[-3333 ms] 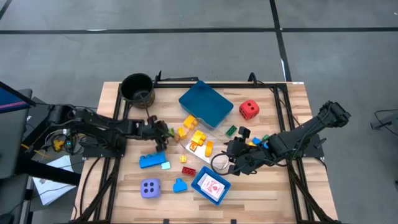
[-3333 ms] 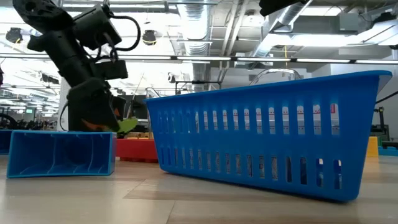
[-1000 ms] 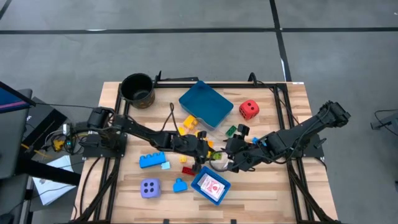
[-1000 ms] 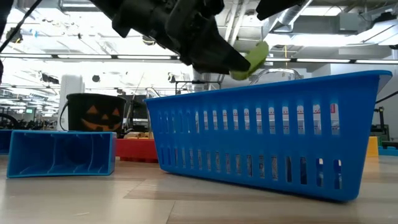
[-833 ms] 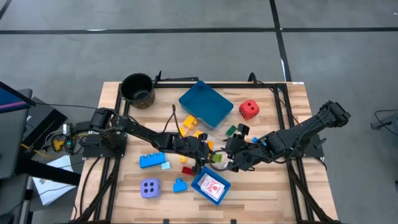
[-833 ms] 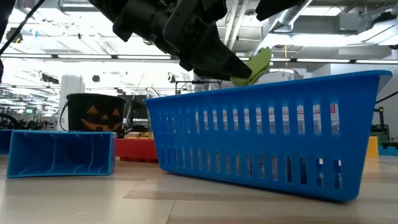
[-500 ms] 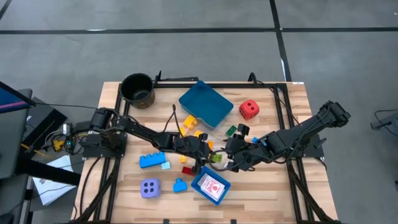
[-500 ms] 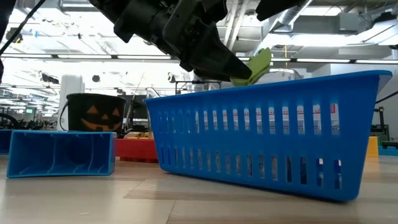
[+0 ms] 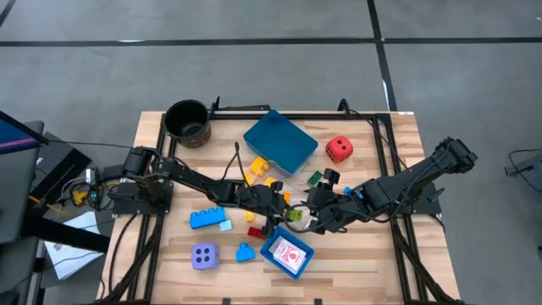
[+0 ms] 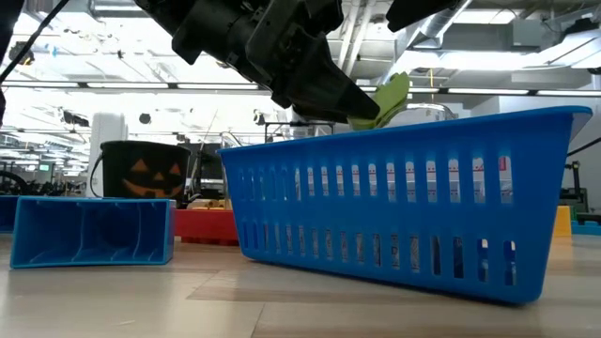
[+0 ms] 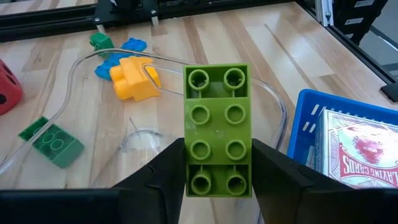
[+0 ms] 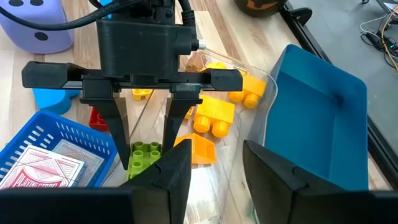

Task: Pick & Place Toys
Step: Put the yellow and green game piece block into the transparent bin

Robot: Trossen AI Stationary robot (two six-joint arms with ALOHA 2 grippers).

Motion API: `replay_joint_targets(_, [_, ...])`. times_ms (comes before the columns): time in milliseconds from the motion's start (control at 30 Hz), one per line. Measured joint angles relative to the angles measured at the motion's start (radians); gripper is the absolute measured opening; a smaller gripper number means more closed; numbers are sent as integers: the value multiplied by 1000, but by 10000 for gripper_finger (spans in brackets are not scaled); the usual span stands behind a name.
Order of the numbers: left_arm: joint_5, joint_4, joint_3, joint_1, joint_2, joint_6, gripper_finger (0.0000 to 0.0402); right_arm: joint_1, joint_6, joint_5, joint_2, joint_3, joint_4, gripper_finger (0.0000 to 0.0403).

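Note:
My left gripper (image 9: 290, 213) is shut on a light green two-by-four brick (image 11: 217, 127) over the table's middle, just beyond the small blue basket (image 9: 287, 253) that holds red-printed cards (image 11: 360, 146). In the low view the brick (image 10: 390, 94) is above the basket's rim. My right gripper (image 9: 313, 219) is close to the right of it, open and empty (image 12: 217, 177), pointing at the left gripper. Yellow and orange bricks (image 12: 211, 118) lie on the table between them. My left gripper pinches the green brick's two long sides (image 11: 194, 180) between its two fingers, at the end nearest the wrist. The rest of the brick sticks out past the fingertips, studs up. The fingers slant down toward the table's right. The brick is lifted clear and tilted.
A larger blue tray (image 9: 280, 141) lies at the back centre and a dark pot (image 9: 187, 121) at the back left. There are also a red die (image 9: 339, 150), a lavender die (image 9: 204, 255), a long blue brick (image 9: 206, 218), a green plate brick (image 11: 51, 143) and a clear plastic piece (image 11: 149, 140).
My left gripper has gone far toward the table's right and front with the green brick, closer to my right gripper, and has then kept still. The brick stays lifted in the same hold.

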Motion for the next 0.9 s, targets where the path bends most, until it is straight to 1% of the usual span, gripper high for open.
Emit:
replay_joint_targets(233, [-1,2,0,0,0,0,159,0,0,0,0,0,0,136])
replay_joint_targets(900, [-2,7,0,0,0,5,162,0,0,0,0,0,0,136])
